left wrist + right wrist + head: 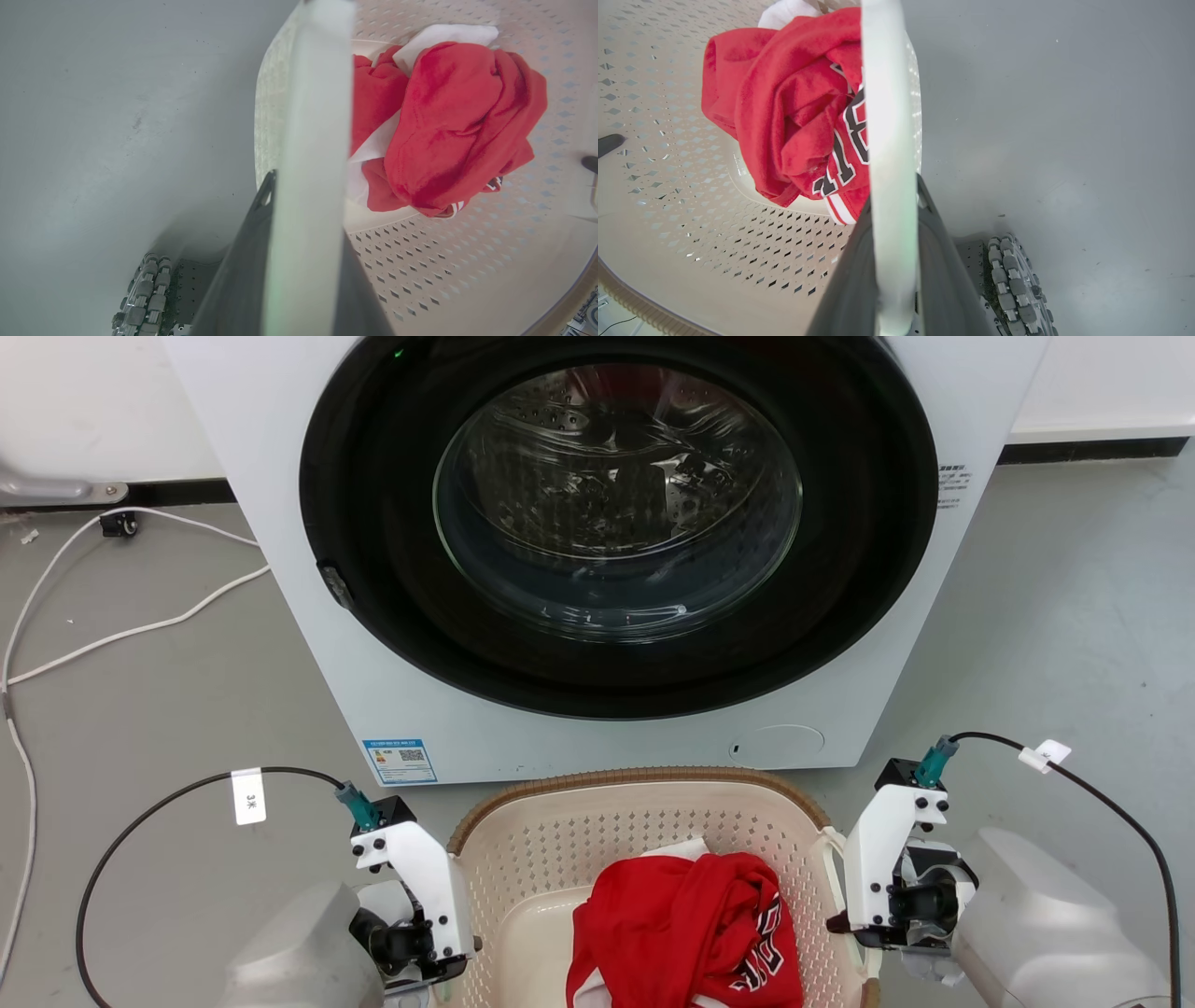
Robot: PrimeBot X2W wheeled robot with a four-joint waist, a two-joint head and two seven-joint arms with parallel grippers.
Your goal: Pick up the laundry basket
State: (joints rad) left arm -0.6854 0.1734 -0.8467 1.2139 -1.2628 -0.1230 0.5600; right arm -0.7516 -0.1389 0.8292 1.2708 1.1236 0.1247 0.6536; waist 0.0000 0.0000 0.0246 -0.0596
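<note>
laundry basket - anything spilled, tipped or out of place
Nothing stands out. The laundry basket looks level in front of the washing machine, and the red jersey lies wholly inside its rim.

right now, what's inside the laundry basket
A crumpled red jersey with black-and-white lettering lies in the laundry basket, over a white cloth peeking out behind it. Anything beneath the heap is covered.

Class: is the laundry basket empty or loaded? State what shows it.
Loaded, but far from full: a crumpled red jersey with white fabric lies on the floor of the laundry basket, whose perforated walls are mostly bare.
</note>
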